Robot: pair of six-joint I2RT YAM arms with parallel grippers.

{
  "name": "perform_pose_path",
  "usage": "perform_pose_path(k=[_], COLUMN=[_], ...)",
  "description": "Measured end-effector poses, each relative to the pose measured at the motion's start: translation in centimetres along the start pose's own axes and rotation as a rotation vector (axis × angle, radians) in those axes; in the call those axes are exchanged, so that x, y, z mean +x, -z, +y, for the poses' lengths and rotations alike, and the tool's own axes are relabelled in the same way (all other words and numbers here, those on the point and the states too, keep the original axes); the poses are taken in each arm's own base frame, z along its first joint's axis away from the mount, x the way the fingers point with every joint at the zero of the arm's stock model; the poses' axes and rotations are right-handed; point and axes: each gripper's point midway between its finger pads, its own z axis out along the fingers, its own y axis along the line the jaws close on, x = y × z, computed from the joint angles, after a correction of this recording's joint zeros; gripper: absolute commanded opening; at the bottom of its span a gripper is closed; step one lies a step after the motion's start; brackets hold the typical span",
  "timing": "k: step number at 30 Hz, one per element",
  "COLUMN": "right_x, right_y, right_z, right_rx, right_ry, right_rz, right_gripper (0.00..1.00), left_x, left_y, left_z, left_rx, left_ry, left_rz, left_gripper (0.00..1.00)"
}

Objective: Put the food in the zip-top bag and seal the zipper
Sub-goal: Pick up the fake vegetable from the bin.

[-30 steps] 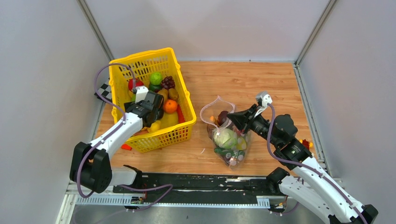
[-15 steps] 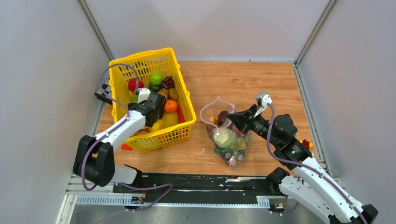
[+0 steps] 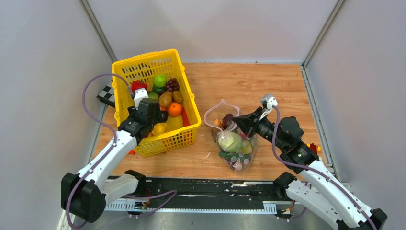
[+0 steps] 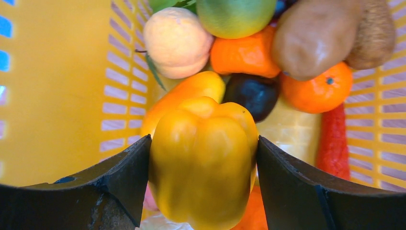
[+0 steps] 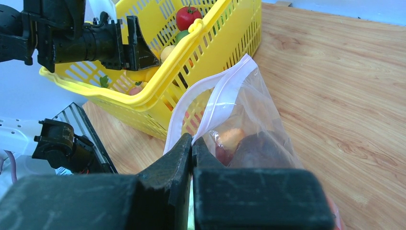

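Note:
My left gripper (image 3: 157, 123) is inside the yellow basket (image 3: 189, 94), shut on a yellow pepper (image 4: 203, 158), with one black finger (image 4: 124, 177) on each side. Around it lie an orange (image 4: 318, 88), a dark plum-like fruit (image 4: 253, 93) and a pale peach (image 4: 177, 40). My right gripper (image 3: 238, 122) is shut on the rim of the clear zip-top bag (image 3: 235, 148) and holds its mouth open. The pale zipper strip (image 5: 225, 91) loops up from my right gripper (image 5: 192, 143). A green cabbage (image 3: 231, 142) and other food sit inside the bag.
The basket also holds a tomato (image 3: 139, 86), a green apple (image 3: 159, 80) and grapes (image 3: 172, 85). Small orange-red blocks lie by the right arm (image 3: 313, 147) and left of the basket (image 3: 129, 151). Grey walls close in the table on three sides.
My left arm has swung its elbow down and to the left, and its gripper has shifted slightly nearer within the basket. The right arm and the bag have not moved.

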Motion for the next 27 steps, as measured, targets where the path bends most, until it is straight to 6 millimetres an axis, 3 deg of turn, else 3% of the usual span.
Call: perform_pose_path(k=[7,17,21,27], right_x=[0.0,0.0,0.0,0.0], right_y=[0.0,0.0,0.0,0.0], right_z=[0.0,0.0,0.0,0.0], right_rx=[0.0,0.0,0.0,0.001], right_ry=[0.0,0.0,0.0,0.0], right_rz=[0.002,0.001,0.002,0.002], right_gripper=[0.03,0.03,0.03,0.03], left_x=[0.1,2.2,5.2,6.1], left_y=[0.8,1.5,0.1,-0.9], left_z=[-2.8,-9.1,-9.5,-9.7], left_rx=[0.185,0.527,0.529,0.515], left_ry=[0.053,-0.02,-0.101,-0.15], left_rz=[-0.016,0.077,0.19,0.233], left_gripper=[0.6,0.69,0.74,0.86])
